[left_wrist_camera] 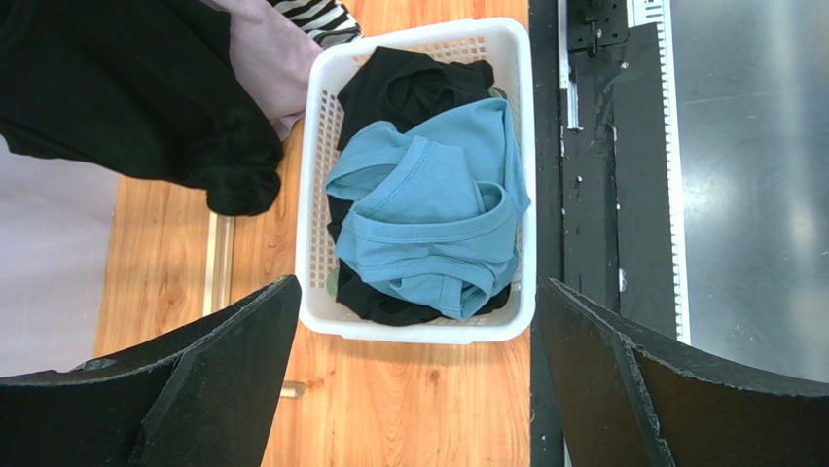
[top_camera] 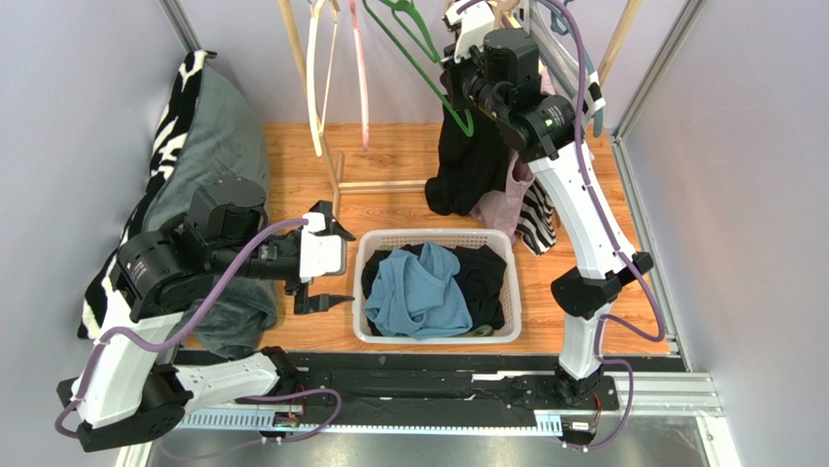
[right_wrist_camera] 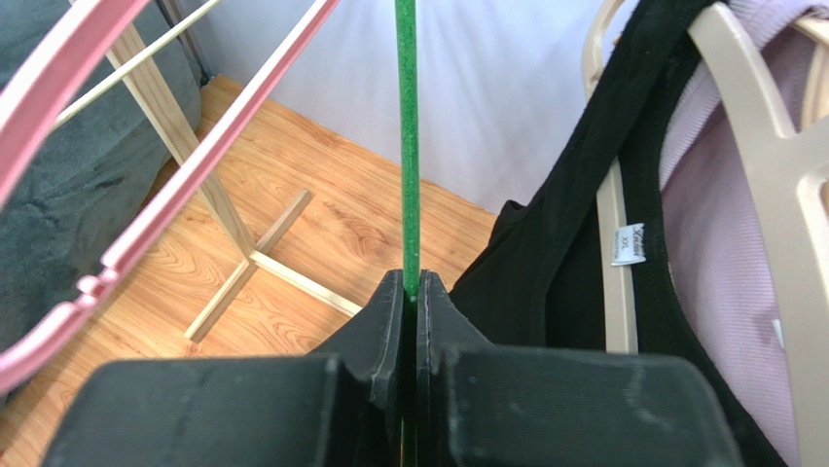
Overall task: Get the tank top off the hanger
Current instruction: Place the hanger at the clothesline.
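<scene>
A light blue tank top [top_camera: 418, 292] [left_wrist_camera: 428, 214] lies crumpled on top of dark clothes in the white basket [top_camera: 438, 236] [left_wrist_camera: 418, 331]. A thin green hanger [right_wrist_camera: 407, 146] [top_camera: 418, 66] hangs bare at the rack, with no cloth on it. My right gripper [right_wrist_camera: 413, 282] [top_camera: 457, 78] is up at the rack, shut on the hanger's green bar. My left gripper [left_wrist_camera: 418, 287] [top_camera: 348, 266] hovers high beside the basket's left side, open wide, with only wooden floor between its fingers.
A black garment [top_camera: 457, 165] [right_wrist_camera: 564, 243] and a lavender one [right_wrist_camera: 720, 214] hang on beige hangers right of the green one. Bare pink [right_wrist_camera: 146, 224] and cream [top_camera: 316, 78] hangers hang left. The wooden rack foot [top_camera: 336, 175] and a grey cushion [top_camera: 209, 126] stand at left.
</scene>
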Robot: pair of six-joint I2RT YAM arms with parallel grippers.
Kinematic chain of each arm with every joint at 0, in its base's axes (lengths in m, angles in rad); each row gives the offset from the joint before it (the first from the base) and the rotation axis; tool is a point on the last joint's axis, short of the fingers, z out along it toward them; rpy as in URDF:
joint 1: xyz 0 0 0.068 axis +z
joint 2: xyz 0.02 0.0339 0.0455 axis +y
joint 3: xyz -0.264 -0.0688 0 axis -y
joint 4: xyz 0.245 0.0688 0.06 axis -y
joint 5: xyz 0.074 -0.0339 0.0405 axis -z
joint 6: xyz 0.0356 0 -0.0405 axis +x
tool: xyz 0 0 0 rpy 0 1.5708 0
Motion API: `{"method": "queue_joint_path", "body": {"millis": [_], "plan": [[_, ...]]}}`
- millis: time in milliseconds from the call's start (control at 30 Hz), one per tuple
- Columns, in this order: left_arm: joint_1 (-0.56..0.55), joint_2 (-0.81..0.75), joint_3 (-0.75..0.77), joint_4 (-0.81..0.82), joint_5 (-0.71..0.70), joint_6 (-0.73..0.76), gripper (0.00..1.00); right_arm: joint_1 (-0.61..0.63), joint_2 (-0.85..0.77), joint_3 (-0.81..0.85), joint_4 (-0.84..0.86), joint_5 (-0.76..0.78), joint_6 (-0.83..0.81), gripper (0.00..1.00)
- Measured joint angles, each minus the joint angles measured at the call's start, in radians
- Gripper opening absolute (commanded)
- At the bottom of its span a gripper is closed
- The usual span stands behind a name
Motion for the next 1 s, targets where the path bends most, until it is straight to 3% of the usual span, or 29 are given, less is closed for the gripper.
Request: {"method": "queue_joint_path", "body": {"millis": [867, 900, 933, 1000], "plan": [[0.026, 0.030, 0.000, 0.000, 0.053, 0.000, 0.99, -0.034, -0.005, -0.061, -0.008, -0.045, 0.010, 0.00], [0.027, 0.030, 0.000, 0.001, 0.056, 0.000, 0.99, -0.034, -0.006, -0.063, -0.008, -0.046, 0.018, 0.04], [0.029, 0.029, 0.000, 0.001, 0.057, 0.000, 0.99, -0.034, -0.007, -0.064, -0.008, -0.047, 0.026, 0.22], [0.032, 0.029, 0.000, 0.001, 0.057, 0.000, 0.99, -0.029, -0.009, -0.069, -0.006, -0.035, 0.047, 0.36]]}}
